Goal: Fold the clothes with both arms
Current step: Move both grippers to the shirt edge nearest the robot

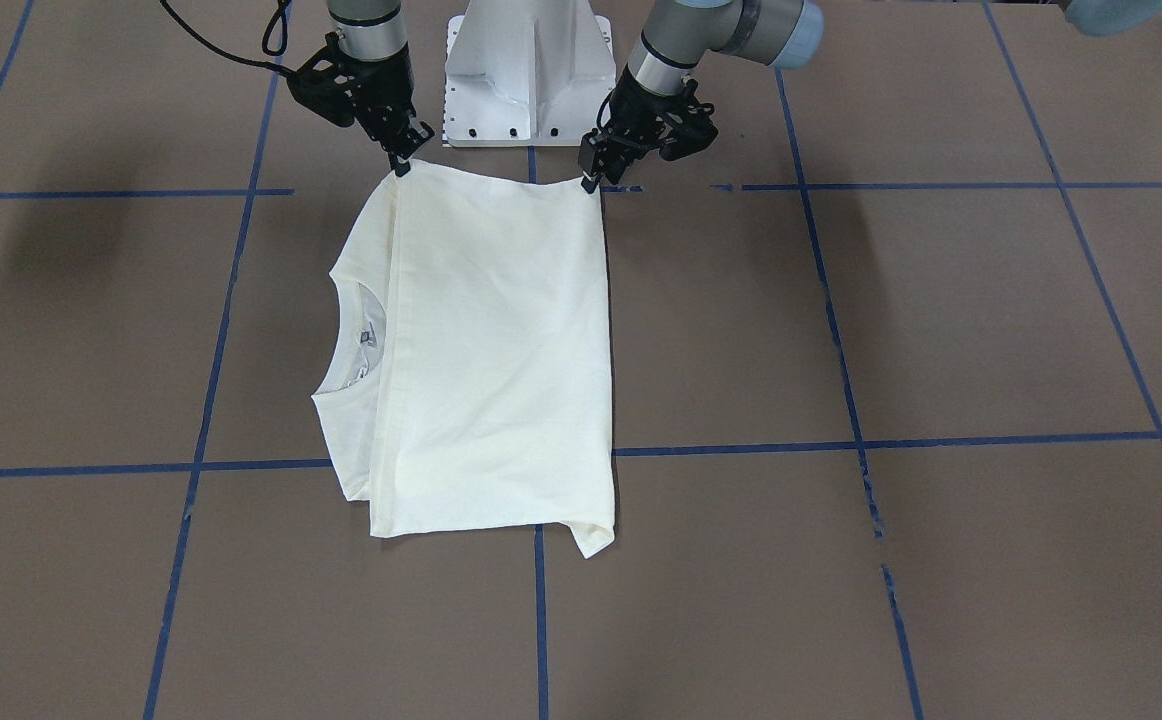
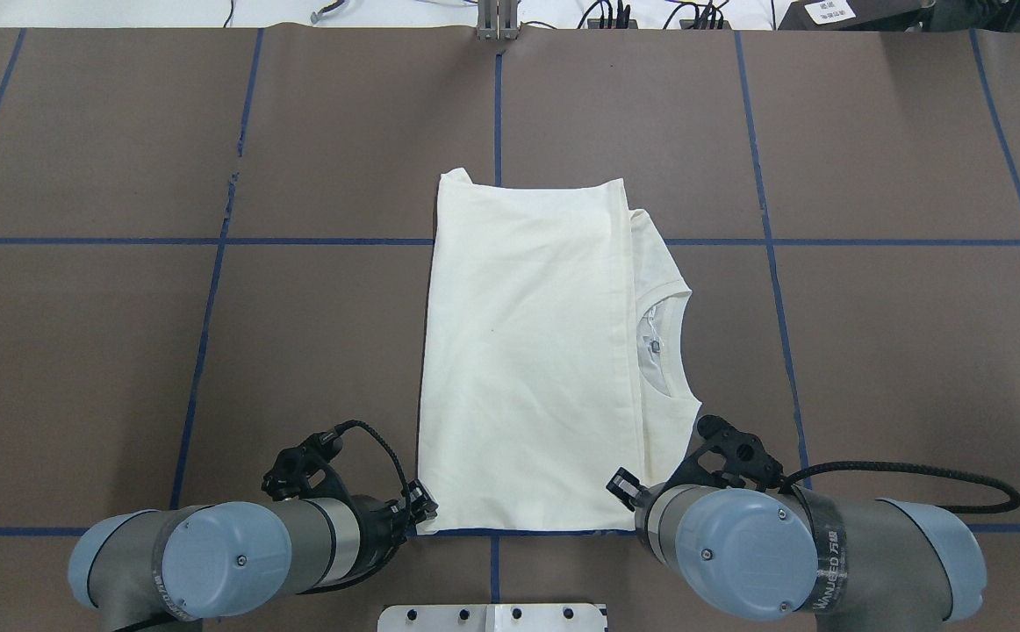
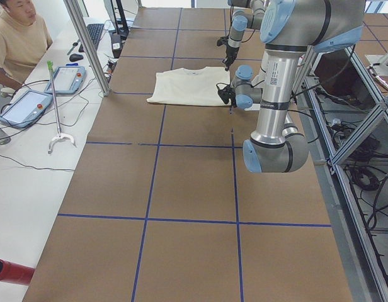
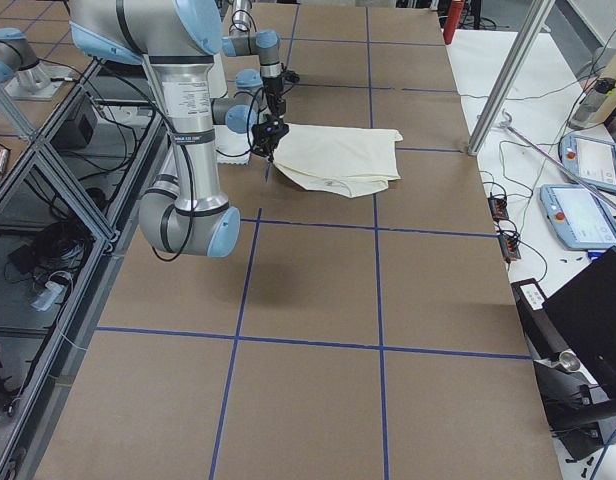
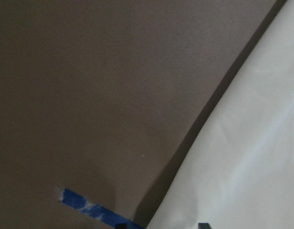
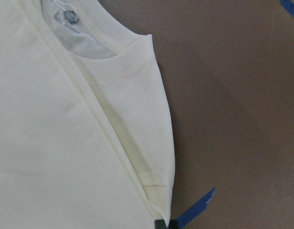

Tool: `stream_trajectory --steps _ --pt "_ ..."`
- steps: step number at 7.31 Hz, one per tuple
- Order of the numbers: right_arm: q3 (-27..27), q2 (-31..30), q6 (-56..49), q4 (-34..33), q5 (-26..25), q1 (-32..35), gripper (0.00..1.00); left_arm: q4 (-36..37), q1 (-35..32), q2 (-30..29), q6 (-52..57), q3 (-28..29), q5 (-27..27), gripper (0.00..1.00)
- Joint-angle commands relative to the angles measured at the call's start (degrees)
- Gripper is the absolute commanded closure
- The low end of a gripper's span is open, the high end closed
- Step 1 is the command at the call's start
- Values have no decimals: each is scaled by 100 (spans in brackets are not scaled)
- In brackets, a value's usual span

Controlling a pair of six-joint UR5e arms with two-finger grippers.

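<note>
The cream-white T-shirt (image 1: 501, 350) lies folded flat on the brown table, print hidden. Its ribbed collar (image 2: 659, 342) points to the robot's right. It also shows in the overhead view (image 2: 527, 351) and both side views (image 3: 188, 86) (image 4: 343, 155). My left gripper (image 1: 591, 180) sits at the shirt's near-left corner, jaws half open and closing on the cloth; it shows overhead too (image 2: 422, 513). My right gripper (image 1: 401, 165) is pinched on the near-right corner by the folded shoulder (image 6: 152, 143), also visible overhead (image 2: 624, 484). The near edge runs straight between them.
The white pedestal base (image 1: 526, 70) stands just behind the grippers. Blue tape lines (image 1: 841, 445) grid the table. An operator (image 3: 17, 31) sits at a side desk with teach pendants (image 3: 68, 78) and a metal post (image 3: 87, 44) at the table's far edge.
</note>
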Motion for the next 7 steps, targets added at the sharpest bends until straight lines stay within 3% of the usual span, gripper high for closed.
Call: stream_trajectory --steps 1,3,6,7 --pt "0 -3 -10 0 0 9 100 2 -3 -58 -3 33 75 59" --pt "0 -3 -10 0 -9 1 100 2 5 -76 6 112 225 63" --pt "-9 -3 -10 0 -9 -8 100 -7 5 -76 6 191 234 85" --pt "-9 -3 -10 0 -9 -8 100 -7 14 -85 -3 182 234 100"
